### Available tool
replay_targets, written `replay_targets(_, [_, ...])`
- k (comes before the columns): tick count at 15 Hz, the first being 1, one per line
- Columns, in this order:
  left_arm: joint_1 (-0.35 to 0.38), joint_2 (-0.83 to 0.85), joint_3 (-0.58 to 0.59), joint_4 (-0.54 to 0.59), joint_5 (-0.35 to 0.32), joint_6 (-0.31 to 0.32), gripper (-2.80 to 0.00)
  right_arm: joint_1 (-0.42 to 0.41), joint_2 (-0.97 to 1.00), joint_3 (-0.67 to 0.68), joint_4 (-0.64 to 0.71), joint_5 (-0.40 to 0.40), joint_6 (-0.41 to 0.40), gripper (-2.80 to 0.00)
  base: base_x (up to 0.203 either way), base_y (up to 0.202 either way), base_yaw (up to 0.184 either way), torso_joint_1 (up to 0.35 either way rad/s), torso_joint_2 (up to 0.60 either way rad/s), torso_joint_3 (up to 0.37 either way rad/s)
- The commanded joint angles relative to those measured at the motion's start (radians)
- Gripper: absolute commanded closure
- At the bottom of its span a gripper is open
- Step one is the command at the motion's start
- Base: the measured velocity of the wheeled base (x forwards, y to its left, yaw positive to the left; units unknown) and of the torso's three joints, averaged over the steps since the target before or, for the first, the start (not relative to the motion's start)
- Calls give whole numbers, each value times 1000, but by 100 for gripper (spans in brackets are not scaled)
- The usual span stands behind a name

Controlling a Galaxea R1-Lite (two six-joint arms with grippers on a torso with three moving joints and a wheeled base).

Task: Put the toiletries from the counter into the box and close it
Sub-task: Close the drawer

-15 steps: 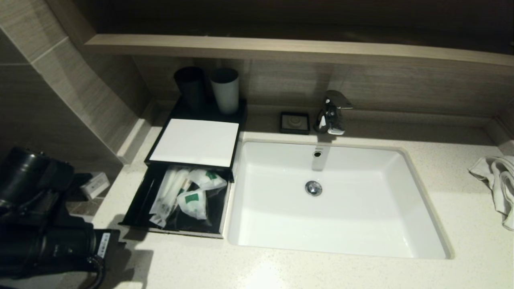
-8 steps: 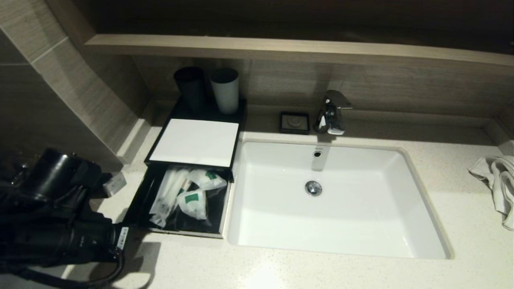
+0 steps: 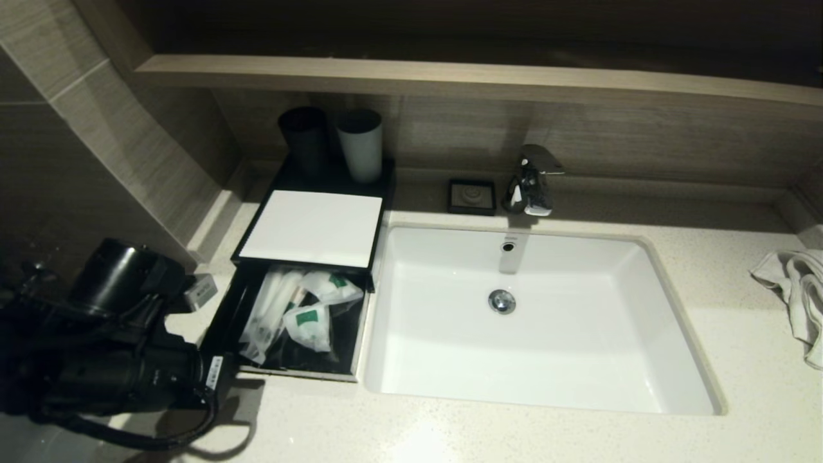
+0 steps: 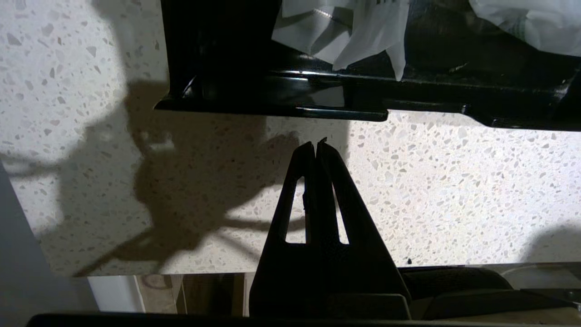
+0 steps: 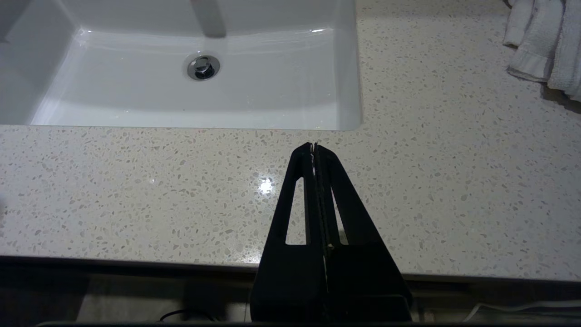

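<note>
The black box (image 3: 222, 321) sits on the surface (image 3: 514, 437) left of the sink (image 3: 643, 257), its drawer pulled out, with white toiletry packets (image 3: 307, 318) lying inside. Two cups (image 3: 360, 145) stand at its back. The left gripper (image 4: 316, 144), fingers pressed together and empty, hovers just before the drawer's front edge. The right gripper (image 5: 313, 146), likewise closed and empty, hangs over the near surface, the towel (image 3: 797, 289) well apart.

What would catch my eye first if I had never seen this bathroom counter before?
Probably the big white sink sunk in the middle of the speckled counter. Just left of it, a black box stands pulled open, holding white wrapped toiletries. The robot's bulky black left arm is at the box's near left corner, its left gripper shut and empty.
</note>
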Motion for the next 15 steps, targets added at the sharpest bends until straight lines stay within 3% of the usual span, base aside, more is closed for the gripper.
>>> replay_targets(1, [0, 18, 0, 0, 0, -1, 0, 0, 0, 0, 0, 0, 0, 0, 0, 0, 0, 0, 0, 0])
replay_targets(15, [0, 39, -17, -44, 0, -3, 0, 0, 0, 0, 0, 0, 0, 0, 0, 0, 0, 0, 0, 0])
